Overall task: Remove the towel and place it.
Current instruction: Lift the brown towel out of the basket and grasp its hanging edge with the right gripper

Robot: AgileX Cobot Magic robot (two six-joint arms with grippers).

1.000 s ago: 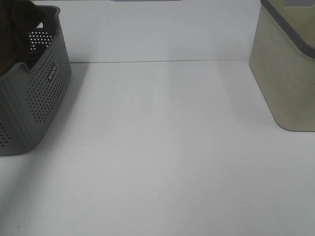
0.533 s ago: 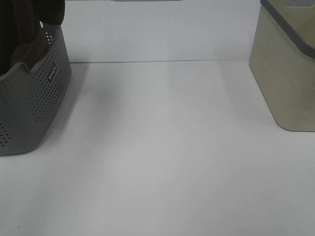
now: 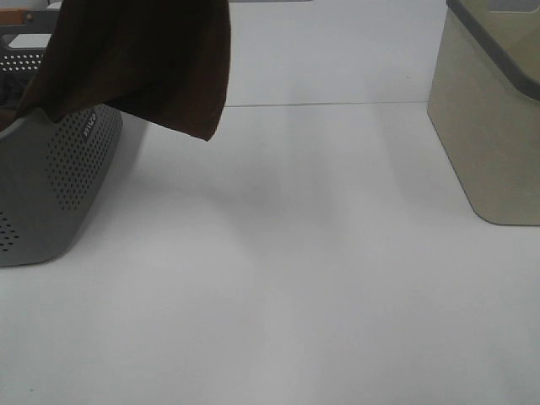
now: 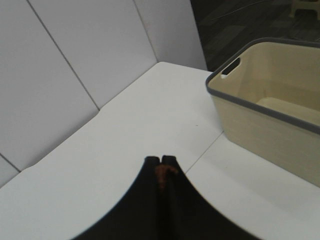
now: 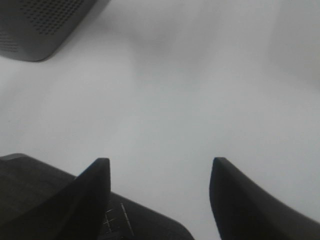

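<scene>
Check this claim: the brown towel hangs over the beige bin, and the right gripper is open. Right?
No: the exterior high view shows the towel hanging over the grey basket, not the beige bin. The right gripper is open.

You see a dark brown cloth towel (image 3: 143,59) (matt), a grey perforated plastic basket (image 3: 59,186), a smooth white bench (image 3: 295,287).

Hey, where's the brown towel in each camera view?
Exterior high: towel hangs upper left, over the grey basket.
Left wrist: a sliver of towel pinched in the shut left gripper.
Right wrist: not in it.
Shared landmark: the white table.
</scene>
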